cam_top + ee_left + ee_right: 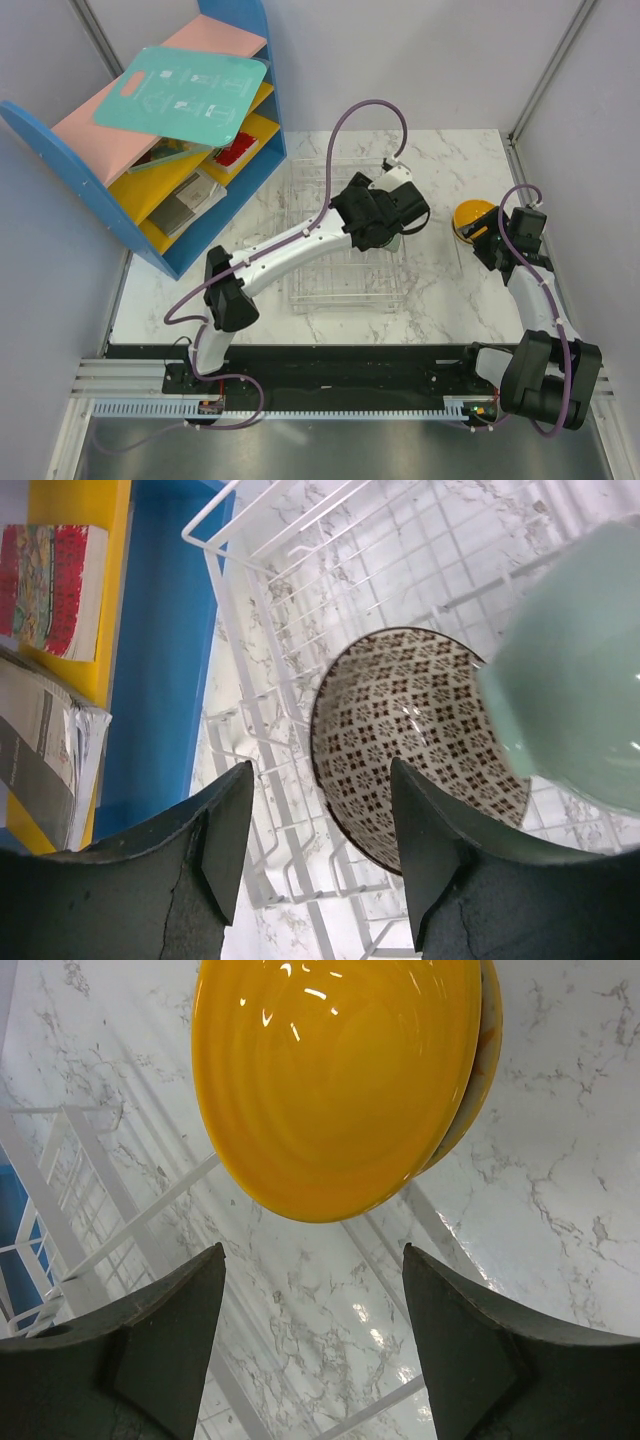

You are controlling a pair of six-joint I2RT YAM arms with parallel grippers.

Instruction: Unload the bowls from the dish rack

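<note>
Grey-brown mesh-patterned bowl (410, 740) sits tilted on edge inside the silver-white wire dish rack (345, 240), held between the rack's wires. Pale mint green bowl (580, 700) is right next to it in the rack and overlaps its rim in your left wrist view. Both are at the rack's right side, under the left arm.

Plain orange glossy bowl (335, 1080) is out of the rack, on the white marble tabletop (440, 290) to the right. It rests on another bowl, and only a cream rim (487, 1050) of that one shows.

Your left tool (318, 810) hangs over the mesh bowl, fingers part open, nothing between them. Your right tool (312, 1290) is just near of the orange bowl, wide, gripping nothing.

Blue-and-yellow shelf unit (180, 180) stands left of the rack, with a teal flat board (185, 95) lying on top.
</note>
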